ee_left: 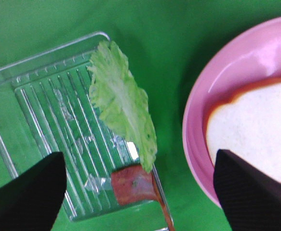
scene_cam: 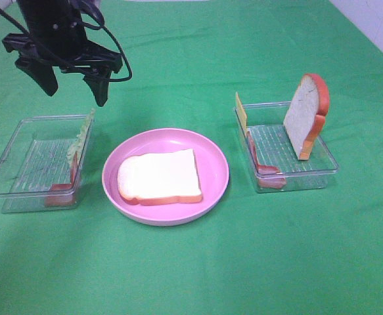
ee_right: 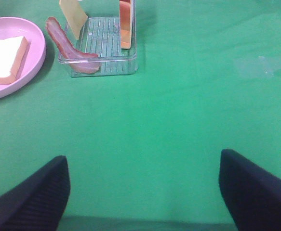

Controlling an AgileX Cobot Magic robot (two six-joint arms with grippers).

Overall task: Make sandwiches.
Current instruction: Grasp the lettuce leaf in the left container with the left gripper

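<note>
One white bread slice (scene_cam: 159,176) with an orange-brown crust lies flat on the pink plate (scene_cam: 214,190). A pale green lettuce leaf (scene_cam: 83,134) and a bacon strip (scene_cam: 63,185) lean on the right wall of the left clear tray (scene_cam: 14,177). The right clear tray (scene_cam: 309,174) holds a second bread slice (scene_cam: 306,125) standing upright, a yellow cheese slice (scene_cam: 242,111) and a bacon strip (scene_cam: 268,172). My left gripper (scene_cam: 73,88) is open and empty, high above the far side of the left tray; its wrist view shows the lettuce (ee_left: 123,106) and bacon (ee_left: 133,185) below. My right gripper (ee_right: 142,192) is open and empty over bare cloth, well short of the right tray (ee_right: 106,65).
A green cloth (scene_cam: 191,269) covers the whole table. A pale wall or edge (scene_cam: 382,26) shows at the far right corner. The right arm is out of the high view.
</note>
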